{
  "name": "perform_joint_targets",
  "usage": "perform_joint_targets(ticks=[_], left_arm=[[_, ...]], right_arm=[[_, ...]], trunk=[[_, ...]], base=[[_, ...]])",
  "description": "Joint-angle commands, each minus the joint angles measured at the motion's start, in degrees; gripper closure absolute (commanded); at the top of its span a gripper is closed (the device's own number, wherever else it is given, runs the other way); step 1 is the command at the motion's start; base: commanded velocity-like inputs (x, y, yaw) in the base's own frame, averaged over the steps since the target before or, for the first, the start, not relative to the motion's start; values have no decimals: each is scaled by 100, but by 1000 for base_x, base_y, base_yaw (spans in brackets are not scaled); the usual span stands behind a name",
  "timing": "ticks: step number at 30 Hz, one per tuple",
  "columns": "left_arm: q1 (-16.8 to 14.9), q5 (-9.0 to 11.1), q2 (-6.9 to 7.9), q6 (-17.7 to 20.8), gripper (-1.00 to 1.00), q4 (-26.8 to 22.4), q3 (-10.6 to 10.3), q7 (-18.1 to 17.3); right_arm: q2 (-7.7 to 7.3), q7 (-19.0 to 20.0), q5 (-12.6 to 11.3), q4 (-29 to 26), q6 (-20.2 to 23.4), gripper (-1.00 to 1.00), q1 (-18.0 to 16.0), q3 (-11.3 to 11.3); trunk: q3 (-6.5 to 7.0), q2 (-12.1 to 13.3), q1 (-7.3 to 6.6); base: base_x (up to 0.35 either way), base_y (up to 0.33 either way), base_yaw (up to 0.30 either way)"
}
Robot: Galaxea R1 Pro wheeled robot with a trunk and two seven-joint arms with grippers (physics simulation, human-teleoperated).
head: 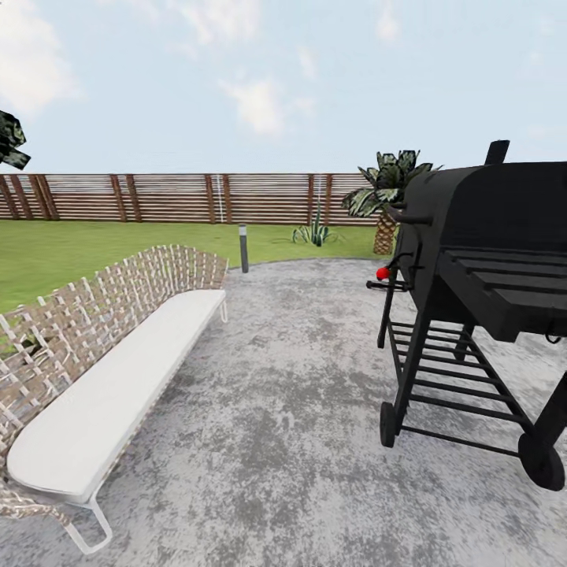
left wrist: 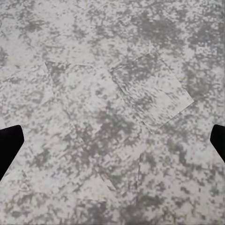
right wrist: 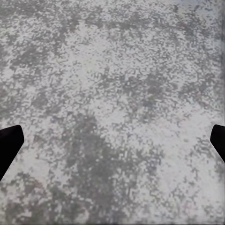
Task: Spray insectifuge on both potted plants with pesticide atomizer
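- The garden's round grey paved patio [head: 315, 409] fills the lower half of the head view, mottled light and dark.
- A green lawn [head: 94, 248] borders the patio from nine o'clock round to twelve o'clock.
- A brown slatted wooden fence [head: 173, 197] closes the lawn at its far edge, under a pale cloudy sky.
- A black barbecue grill [head: 480, 307] stands on the patio at three o'clock, on wheels, with a side shelf and a lower rack; a small red knob [head: 383, 272] sits at its left side.
- A long woven sofa with a white cushion [head: 110, 394] stands at eight o'clock, along the patio's edge.
- A palm tree [head: 387, 197] rises behind the grill at one o'clock, in front of the fence.
- A short dark post light [head: 243, 248] stands at twelve o'clock where lawn meets patio.
- A small low plant [head: 313, 233] with pointed green leaves sits on the lawn at twelve o'clock, near the fence; whether it is one of the potted plants, I cannot tell at this range.
- The left jaws [left wrist: 112, 140] hang over bare paving in the left wrist view, black tips at the two edges, spread wide, holding nothing.
- The right jaws [right wrist: 112, 140] hang likewise over paving, spread wide, holding nothing.
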Motion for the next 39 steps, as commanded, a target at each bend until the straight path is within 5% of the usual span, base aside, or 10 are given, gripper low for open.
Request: perform_joint_targets(ticks=[1,11,39], left_arm=[[-2,3,12,-22,-100,3,4,3],[-2,23,74,-450,-100,14,12,5],[-2,40,100,-481,-100,12,14,5]], right_arm=[[0,-2,0,5,-19,-100,-4,-2],[-5,17,21,6,-12,-100,-4,3],[0,-1,10,5,-20,-100,-4,-23]], trunk=[[-30,-44,22],[-234,-445,241],[-790,-1568,856]], base=[[0,0,-192],[0,0,-78],[0,0,0]])
